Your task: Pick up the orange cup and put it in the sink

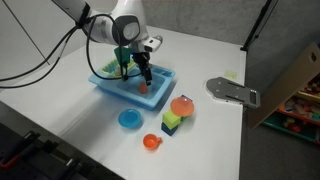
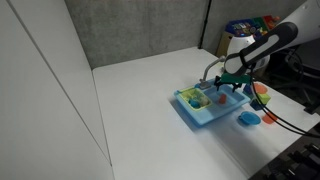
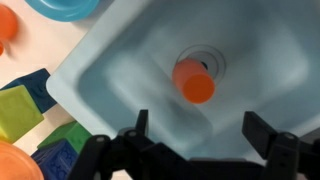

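Note:
The small reddish-orange cup (image 3: 193, 80) lies in the basin of the light-blue toy sink (image 3: 110, 70), near the drain. It also shows inside the sink in both exterior views (image 1: 143, 89) (image 2: 222, 100). My gripper (image 3: 200, 128) hangs just above the basin, open and empty, with the cup beyond its fingertips and not touching them. In the exterior views the gripper (image 1: 136, 72) (image 2: 229, 88) points down over the sink (image 1: 112, 88) (image 2: 200, 118). The faucet and the side compartment are partly hidden by the arm.
A blue round dish (image 1: 129, 119), a small bright-orange bowl (image 1: 151, 142), a paler-orange round thing (image 1: 182, 106) and green-yellow blocks (image 1: 171, 123) lie in front of the sink. A grey flat object (image 1: 232, 92) lies by the table edge. Cables trail behind the arm.

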`<state>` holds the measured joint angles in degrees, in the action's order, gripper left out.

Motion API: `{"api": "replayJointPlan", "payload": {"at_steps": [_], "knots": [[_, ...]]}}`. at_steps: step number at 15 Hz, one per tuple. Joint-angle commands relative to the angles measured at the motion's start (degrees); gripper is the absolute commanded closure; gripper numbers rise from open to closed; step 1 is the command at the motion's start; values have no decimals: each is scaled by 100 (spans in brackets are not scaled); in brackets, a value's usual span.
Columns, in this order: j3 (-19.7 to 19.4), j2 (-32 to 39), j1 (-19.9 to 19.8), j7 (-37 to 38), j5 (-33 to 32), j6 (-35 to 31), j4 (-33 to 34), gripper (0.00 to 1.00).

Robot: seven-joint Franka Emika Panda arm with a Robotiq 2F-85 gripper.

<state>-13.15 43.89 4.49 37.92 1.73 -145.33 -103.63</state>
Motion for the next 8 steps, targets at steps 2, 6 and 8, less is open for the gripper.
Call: {"api": "replayJointPlan", "payload": {"at_steps": [2,6,8], "knots": [[-22,-593,-102,-230,-20,359,-234,0],[42,-1161,-261,-699,-57,929,-544,0],[69,-1471,-361,-1035,-60,1326,-707,0]]}}
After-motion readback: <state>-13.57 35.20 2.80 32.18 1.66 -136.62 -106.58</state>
